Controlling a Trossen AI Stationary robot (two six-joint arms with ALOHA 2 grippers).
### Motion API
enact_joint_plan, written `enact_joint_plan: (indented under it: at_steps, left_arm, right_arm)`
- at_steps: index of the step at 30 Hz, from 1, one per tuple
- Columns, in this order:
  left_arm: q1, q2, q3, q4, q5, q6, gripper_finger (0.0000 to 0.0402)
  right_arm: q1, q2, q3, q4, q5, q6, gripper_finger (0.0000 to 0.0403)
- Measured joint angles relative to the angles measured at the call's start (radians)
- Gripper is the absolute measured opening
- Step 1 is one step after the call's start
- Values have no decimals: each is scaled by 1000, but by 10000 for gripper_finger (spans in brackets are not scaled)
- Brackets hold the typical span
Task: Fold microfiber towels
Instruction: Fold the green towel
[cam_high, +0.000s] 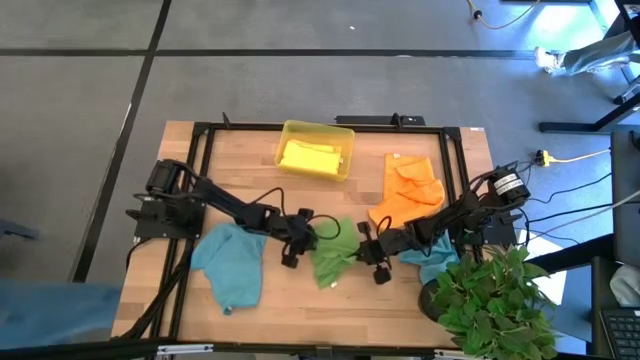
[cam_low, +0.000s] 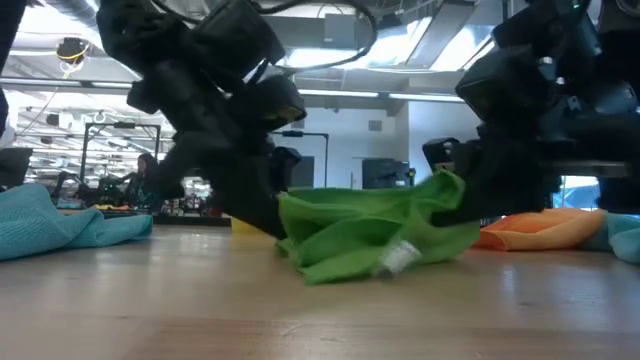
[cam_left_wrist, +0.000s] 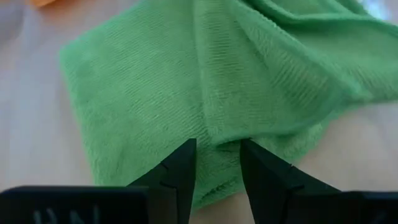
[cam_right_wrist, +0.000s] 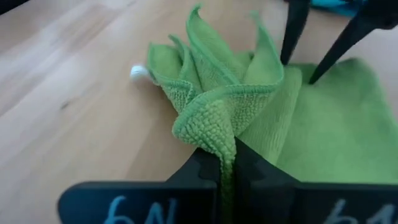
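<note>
Worktop (cam_high: 300, 300): a teal towel (cam_high: 230, 265) and an orange towel (cam_high: 407, 190) are being left flanking the central green towel (cam_high: 335, 258), which is being pinched by the right gripper (cam_right_wrist: 227, 163) and straddled by the spread left gripper (cam_left_wrist: 217, 163).

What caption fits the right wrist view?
Right claw shut on bunched green towel; left claw on its far side.
</note>
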Motion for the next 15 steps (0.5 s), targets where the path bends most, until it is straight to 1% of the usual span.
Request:
enact_joint_plan:
  at_steps: [2,7,12,15]
  left_arm:
    - [-15,4,1,-2,-3,0,116]
    - [-27,7,2,-6,-55,0,116]
    - [3,7,2,-16,-81,-9,116]
    - [28,7,2,-23,-81,-24,116]
  right_arm:
    - [2,0,0,-21,-32,-20,6]
    - [9,0,0,-64,-71,-26,6]
    - [13,0,0,-67,-128,-28,8]
    - [12,0,0,-67,-136,-36,18]
